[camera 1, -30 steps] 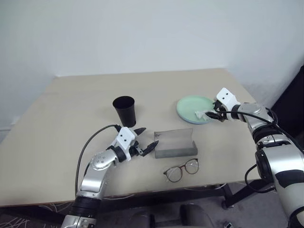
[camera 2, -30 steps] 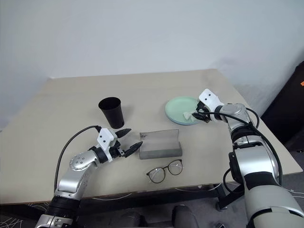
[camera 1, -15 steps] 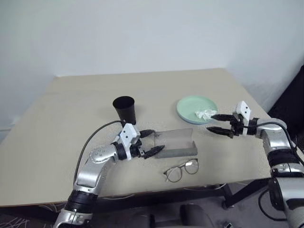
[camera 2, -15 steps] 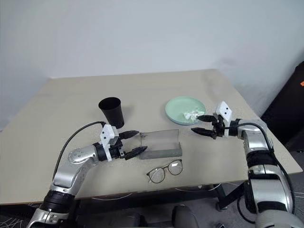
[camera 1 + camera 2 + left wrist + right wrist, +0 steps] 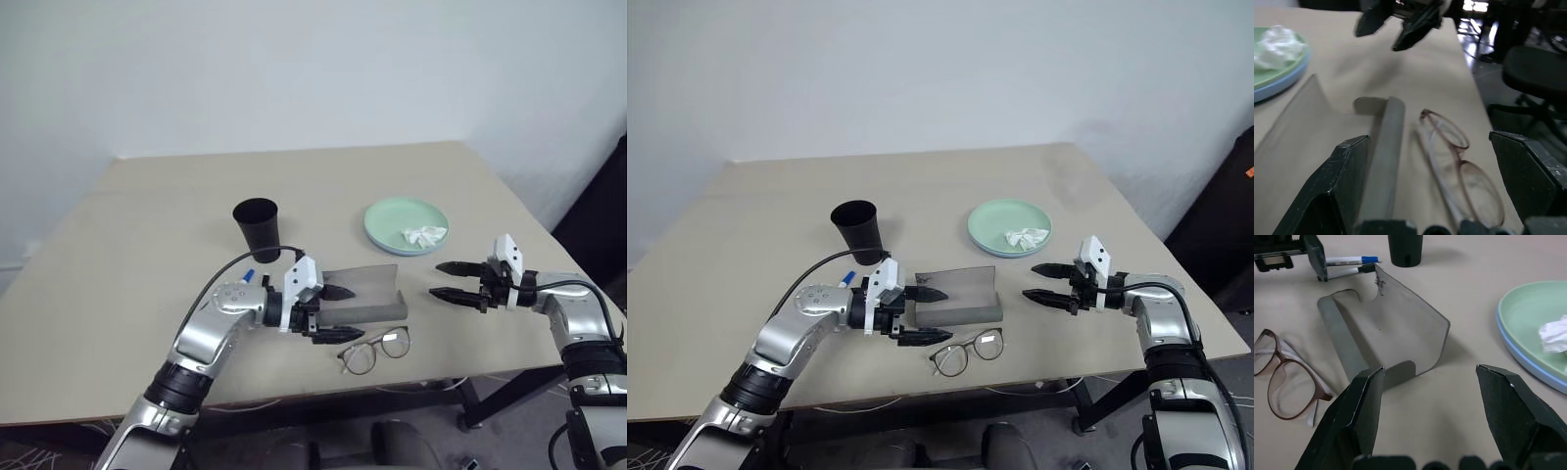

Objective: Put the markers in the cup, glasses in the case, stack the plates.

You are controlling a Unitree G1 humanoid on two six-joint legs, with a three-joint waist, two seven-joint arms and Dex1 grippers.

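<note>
**Inspector A:** Which claw stands nearer the glasses (image 5: pixel 374 350)?

**Inspector B:** The left claw (image 5: pixel 333 313). Its two black fingers are spread wide and grip nothing. It points across the table (image 5: pixel 137 294) toward the robot's right, tipped a little downward. The glasses lie just ahead of its fingertips and slightly toward the table's near edge, flat, lenses side by side. Their long axis runs roughly in line with the way the claw points, so I judge the claw would meet the frame end-on, not across it.

**Inspector A:** And the case (image 5: pixel 361 294)?

**Inspector B:** Open, its translucent lid standing up. It sits just beside the left claw on the far side, its long axis parallel to the glasses. The upper finger overlaps the case's near end; whether it touches, I cannot tell.

**Inspector A:** The right claw (image 5: pixel 457 281)?

**Inspector B:** Also spread and empty, pointing back toward the case from the opposite side, near it but apart. The glasses lie ahead of it and toward the near edge, farther off than from the left claw.

**Inspector A:** Remaining items?

**Inspector B:** The plates (image 5: pixel 406 224) are already stacked, mint on blue, beyond the right claw, with a crumpled white scrap (image 5: pixel 423 235) on top. The cup (image 5: pixel 257 228) stands beyond the left claw. Two markers lie on the table behind the left claw, not yet in the cup.
</note>
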